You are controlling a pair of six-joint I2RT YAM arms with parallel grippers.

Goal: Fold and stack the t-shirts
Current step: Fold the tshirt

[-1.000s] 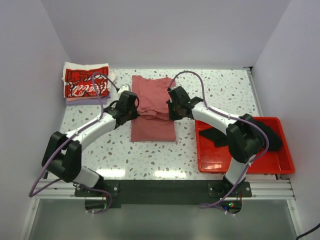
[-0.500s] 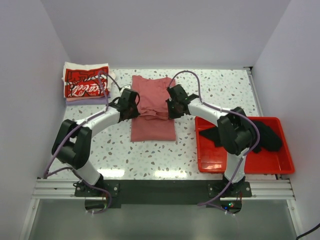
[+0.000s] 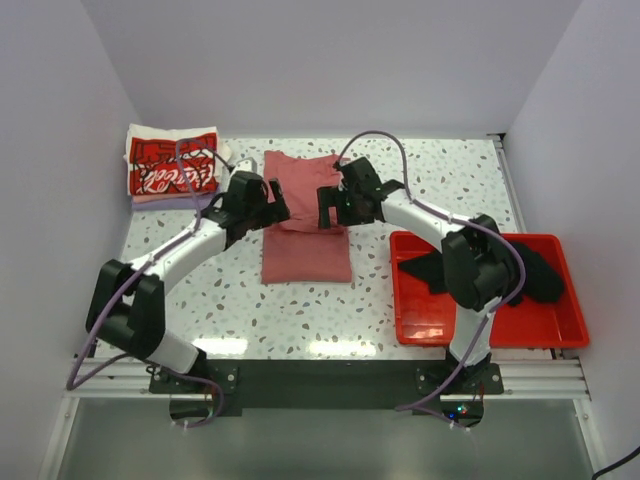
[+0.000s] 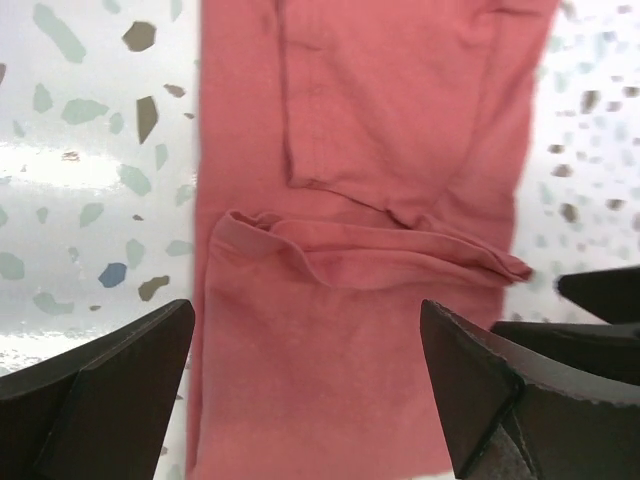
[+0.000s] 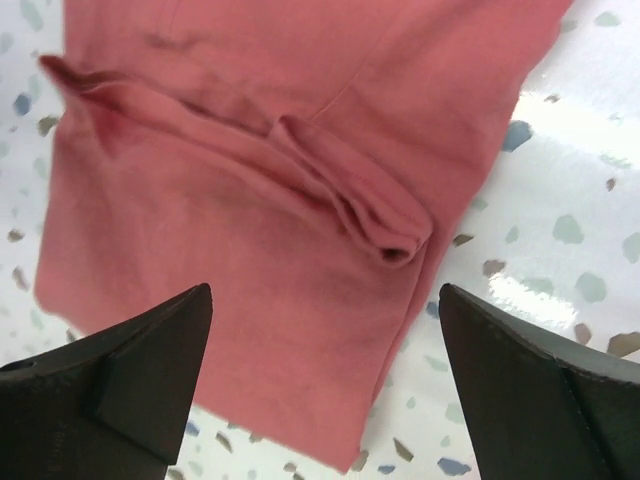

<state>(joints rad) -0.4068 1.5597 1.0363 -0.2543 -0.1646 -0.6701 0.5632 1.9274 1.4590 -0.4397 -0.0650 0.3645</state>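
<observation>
The dusty-red t-shirt (image 3: 305, 225) lies partly folded on the speckled table, a rumpled fold ridge (image 4: 380, 250) running across its middle. My left gripper (image 3: 272, 203) hovers at its left edge and my right gripper (image 3: 328, 207) at its right edge. Both are open, with only cloth showing below them. In the left wrist view the shirt (image 4: 350, 150) fills the space between the wide-apart fingers (image 4: 110, 400). The right wrist view shows the shirt (image 5: 230, 250) and its bunched corner (image 5: 400, 240). A folded stack topped by the white and red Coca-Cola shirt (image 3: 172, 165) sits far left. A black t-shirt (image 3: 535, 270) lies in the bin.
A red plastic bin (image 3: 420, 315) stands at the right, near the right arm's base. White walls close in the table at the back and on both sides. Bare speckled table (image 3: 300, 300) lies in front of the shirt.
Both grippers were shut on the shirt's fold and now stand open. They have let the cloth go and drawn back a little towards the far side, leaving the fold lying on the shirt.
</observation>
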